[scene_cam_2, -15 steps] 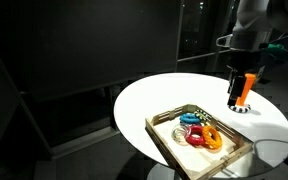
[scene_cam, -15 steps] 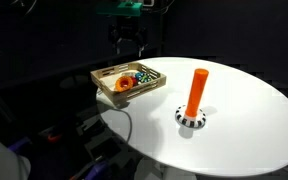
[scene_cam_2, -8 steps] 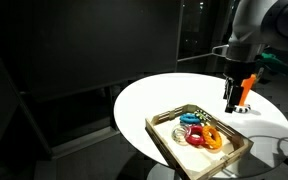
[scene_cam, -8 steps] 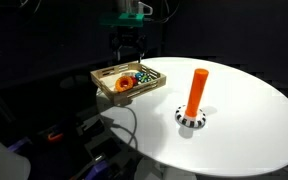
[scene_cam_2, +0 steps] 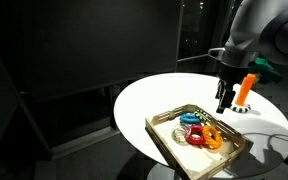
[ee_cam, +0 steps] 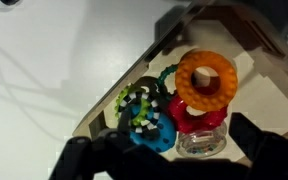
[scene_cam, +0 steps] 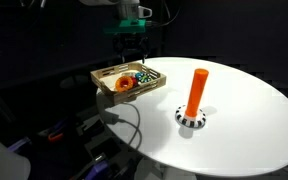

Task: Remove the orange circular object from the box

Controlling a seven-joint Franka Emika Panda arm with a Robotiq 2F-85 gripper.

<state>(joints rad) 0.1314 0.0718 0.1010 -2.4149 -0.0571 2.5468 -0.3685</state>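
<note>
The orange circular object (ee_cam: 204, 78) is a flat ring lying on top of a red ring (ee_cam: 187, 117) inside the light-wood box (ee_cam: 246, 35). It also shows in both exterior views (scene_cam: 125, 84) (scene_cam_2: 213, 137). The box (scene_cam: 112, 93) (scene_cam_2: 164, 140) sits near the edge of a round white table. My gripper (ee_cam: 174, 162) is open and empty, hanging above the box with its dark fingers on either side of the toy pile. In the exterior views the gripper (scene_cam: 132, 52) (scene_cam_2: 223, 102) is still above the box's rim.
The box also holds a blue ring (ee_cam: 149, 132), a green checkered ring (ee_cam: 136, 100) and a clear ring (ee_cam: 200, 142). A tall orange peg (scene_cam: 195, 93) (scene_cam_2: 244, 90) on a checkered base stands on the white table (scene_cam: 244, 120). The surroundings are dark.
My gripper has moved lower and closer over the box. The rings and the peg have not moved.
</note>
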